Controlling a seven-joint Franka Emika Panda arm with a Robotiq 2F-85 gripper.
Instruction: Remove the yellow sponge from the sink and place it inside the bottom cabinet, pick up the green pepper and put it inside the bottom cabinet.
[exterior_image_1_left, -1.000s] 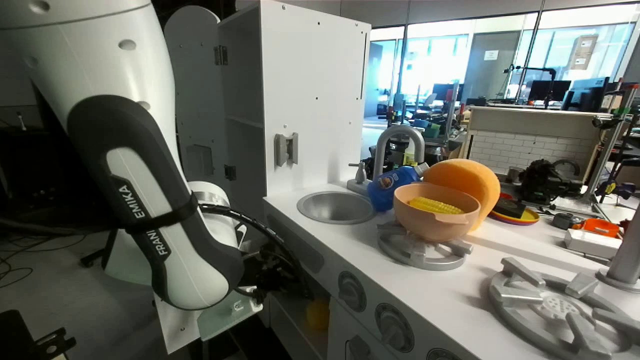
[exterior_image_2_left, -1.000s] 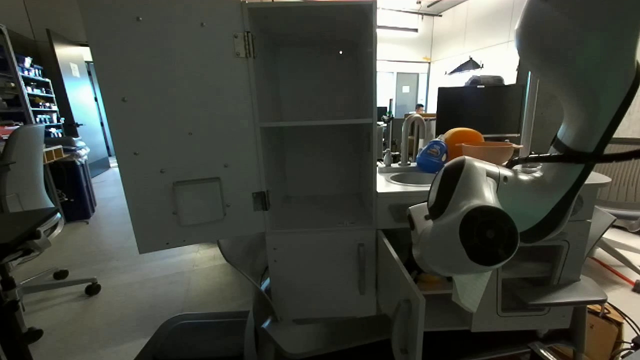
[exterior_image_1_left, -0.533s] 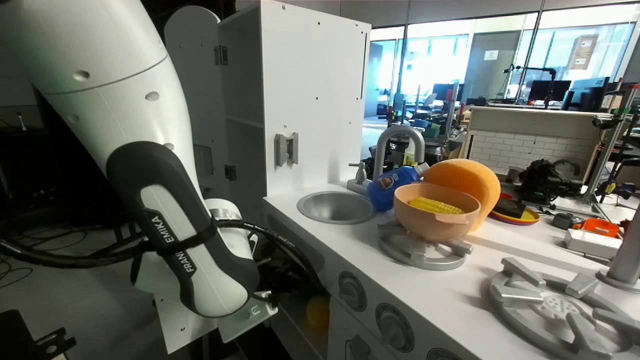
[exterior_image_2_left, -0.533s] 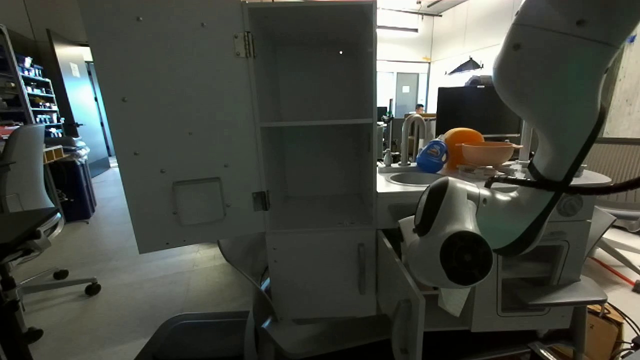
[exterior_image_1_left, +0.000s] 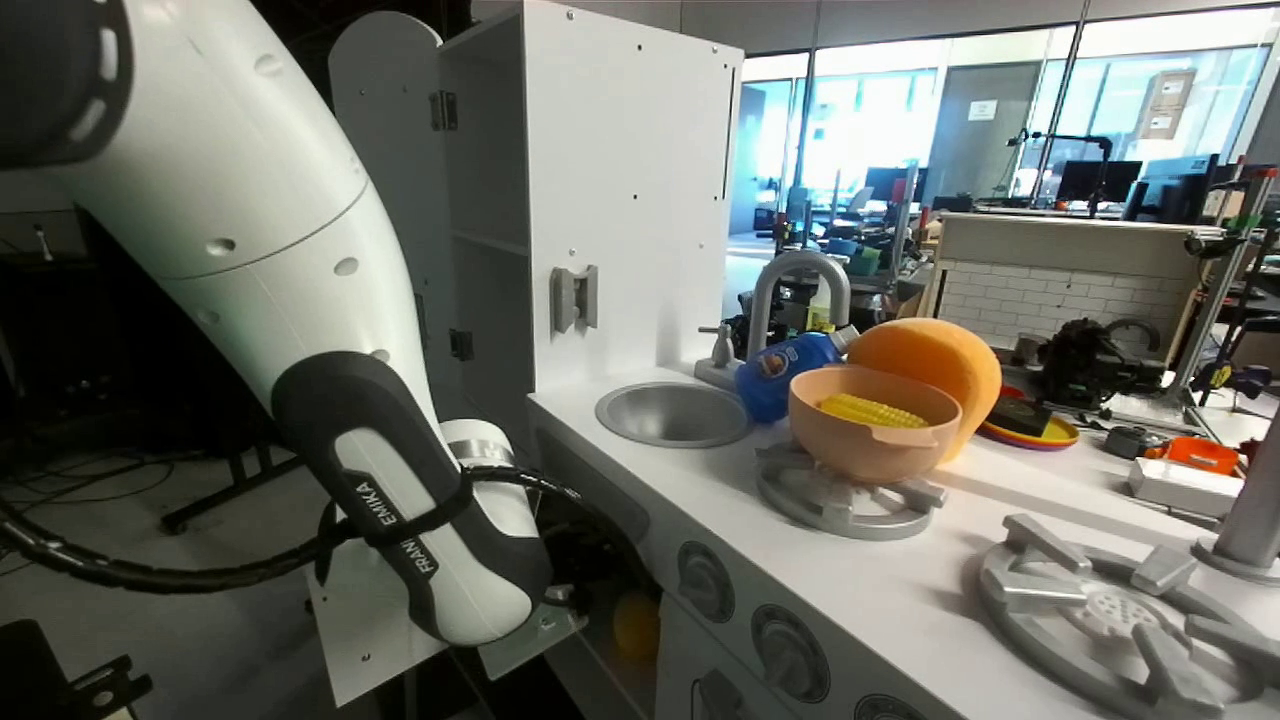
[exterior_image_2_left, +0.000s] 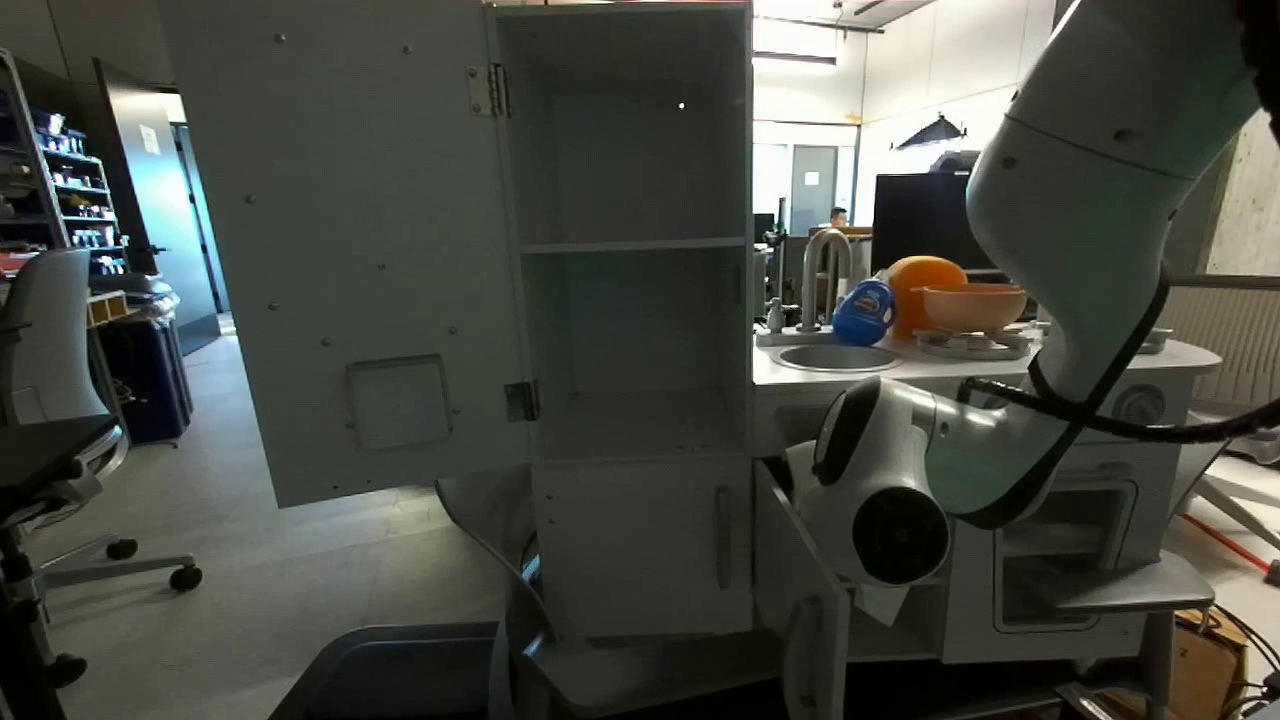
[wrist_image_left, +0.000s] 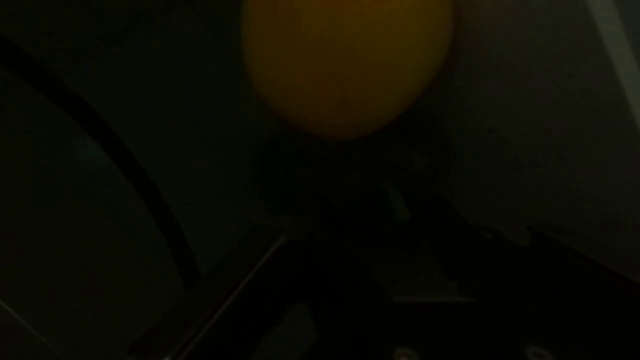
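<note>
In the dark wrist view, made out the gripper (wrist_image_left: 350, 220) at six o'clock and a black cable (wrist_image_left: 120, 150) curving down from ten; could not tell, in that gloom, parted jaws from pinched ones, nor any grip on a thing. Saw the yellow sponge (wrist_image_left: 347, 65) beyond, at twelve; could not tell touching from apart there. In an exterior view, found the white arm (exterior_image_1_left: 320, 280) slanting from ten o'clock down toward seven, and the sponge at six, inside the bottom cabinet (exterior_image_2_left: 912, 640). Found the cabinet door (exterior_image_2_left: 795, 590) standing open near the robot's wrist (exterior_image_2_left: 890, 455). Higher up, on the countertop (exterior_image_1_left: 930, 600), saw a peach bowl (exterior_image_1_left: 870, 455) set on a burner (exterior_image_1_left: 880, 527) and holding yellow corn (exterior_image_1_left: 870, 411). Counting from the bowl, saw the round sink (exterior_image_1_left: 670, 425) at nine o'clock, a tilted blue bottle (exterior_image_1_left: 770, 385) at ten, the curved faucet (exterior_image_1_left: 763, 310) at eleven and a rounded orange thing (exterior_image_1_left: 950, 370) between one and two. Straight past the sink, at twelve from it, noticed the tall cupboard (exterior_image_1_left: 630, 190) and its door (exterior_image_2_left: 340, 250) swung wide; farthest off, toward one, saw a glass wall (exterior_image_1_left: 870, 110).
</note>
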